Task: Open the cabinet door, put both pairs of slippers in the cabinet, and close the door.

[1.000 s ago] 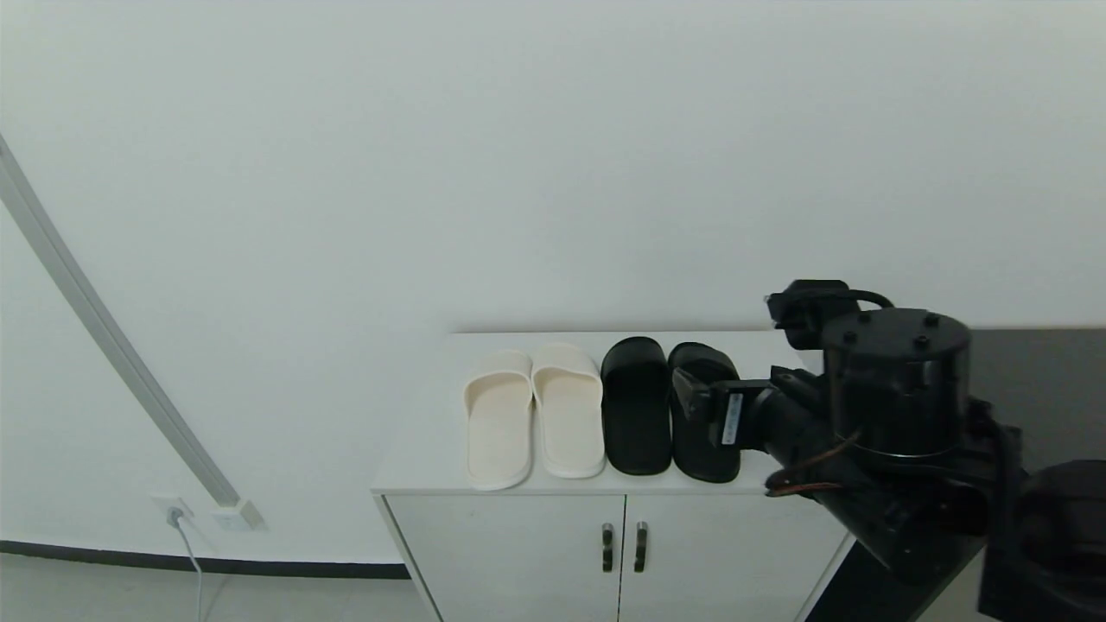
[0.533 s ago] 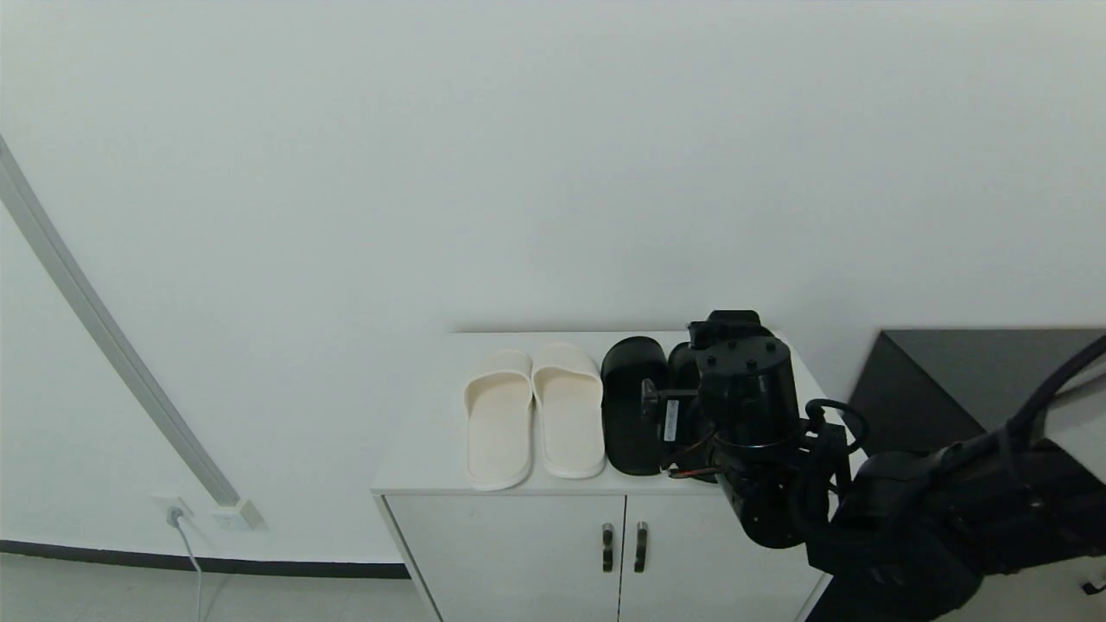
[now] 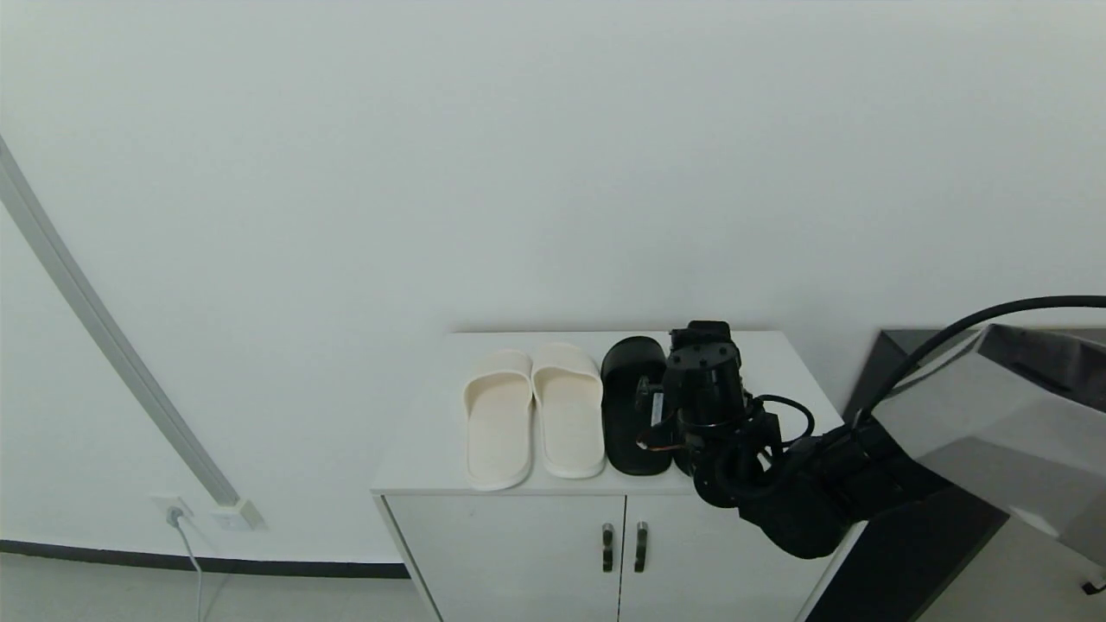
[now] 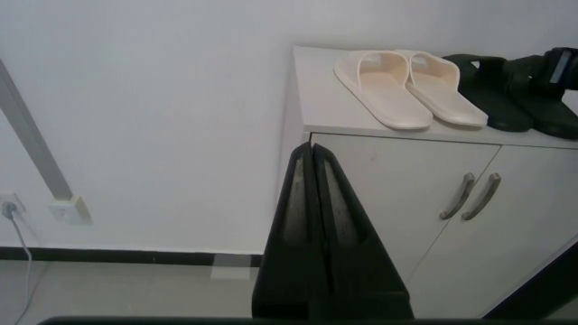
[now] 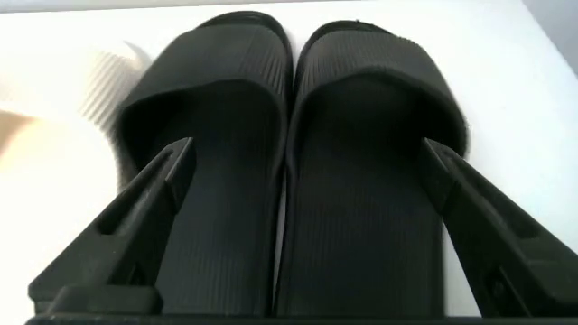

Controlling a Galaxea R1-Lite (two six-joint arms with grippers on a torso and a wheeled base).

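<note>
The jaws of the right gripper [image 5: 307, 149] are spread wide and hold nothing; one finger is over each of the black slippers [image 3: 635, 415]. Whether the fingers touch the slippers cannot be told. The jaws of the left gripper [image 4: 312, 153] are pressed flat together, with nothing between them.

A small white sticker [image 3: 658, 408] sits on the right wrist; its print is too small to read.

The right arm [image 3: 804, 492] comes in from the right over the front right corner of the cabinet [image 3: 432, 432]. Its wrist is low over the right-hand black slipper, and the gripper points along the slippers toward the wall [image 3: 553, 173]. The left gripper is a little above the level of the cabinet top, apart from the cabinet, and points at its front left edge.

Both pairs lie on the cabinet top, side by side, straps at the wall end. The cream slippers [image 3: 566, 410] are to the left, with the black pair just beside them. The black ones are matte, with fine ribs across the footbeds and straps and rounded toes. The cream pair is the same moulded shape.

The cabinet is plain white with flat panels. Its two doors [image 3: 510, 553] are shut. Two slim metal bar handles [image 3: 607, 547] stand upright, close together where the doors meet.
</note>
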